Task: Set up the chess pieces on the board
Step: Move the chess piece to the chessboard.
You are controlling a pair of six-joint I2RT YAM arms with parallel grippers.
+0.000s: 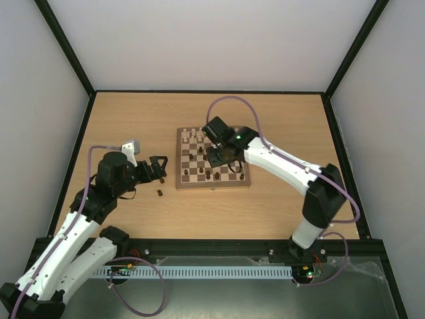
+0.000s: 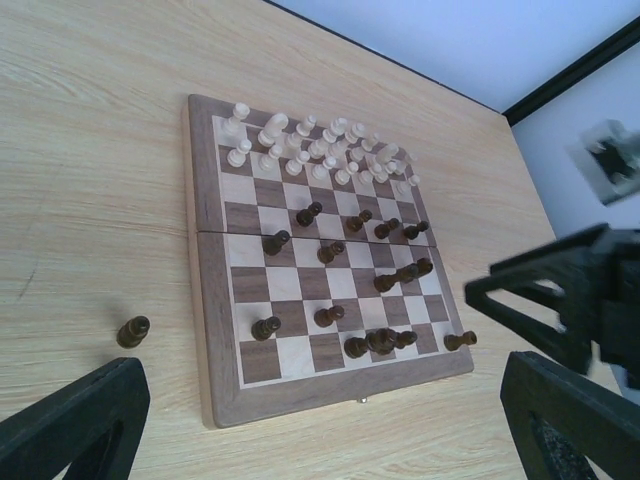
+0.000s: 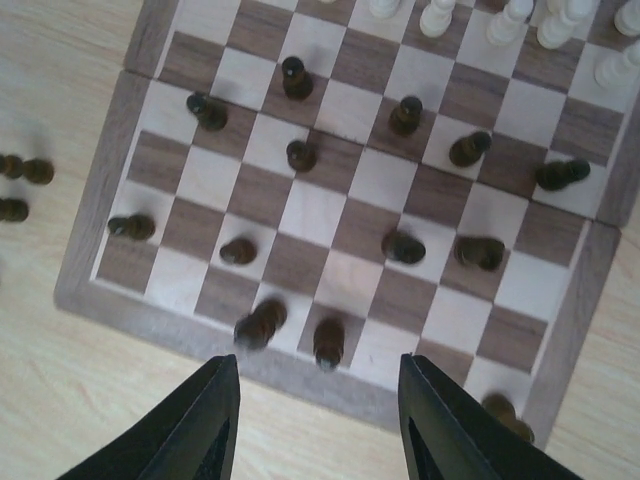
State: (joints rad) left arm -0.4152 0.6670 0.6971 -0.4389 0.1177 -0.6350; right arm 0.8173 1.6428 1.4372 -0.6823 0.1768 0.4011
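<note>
The board (image 1: 180,179) lies mid-table, and its border also shows in the left wrist view (image 2: 212,330) and the right wrist view (image 3: 108,200). Pale pieces (image 2: 310,150) crowd its far rows. Dark pieces (image 2: 329,316) stand scattered over the near half. Two dark pieces stand on the table left of the board (image 1: 160,193). My left gripper (image 1: 159,170) is open and empty, left of the board (image 2: 320,440). My right gripper (image 1: 221,157) is open and empty above the board's near rows (image 3: 318,420), with a dark piece (image 3: 328,340) just ahead of it.
A dark piece (image 3: 505,410) stands on the board's near right corner square. Small dark shapes (image 3: 25,170) sit on the table off the board's left edge. Black frame rails (image 1: 73,153) and white walls bound the wooden table (image 1: 133,119).
</note>
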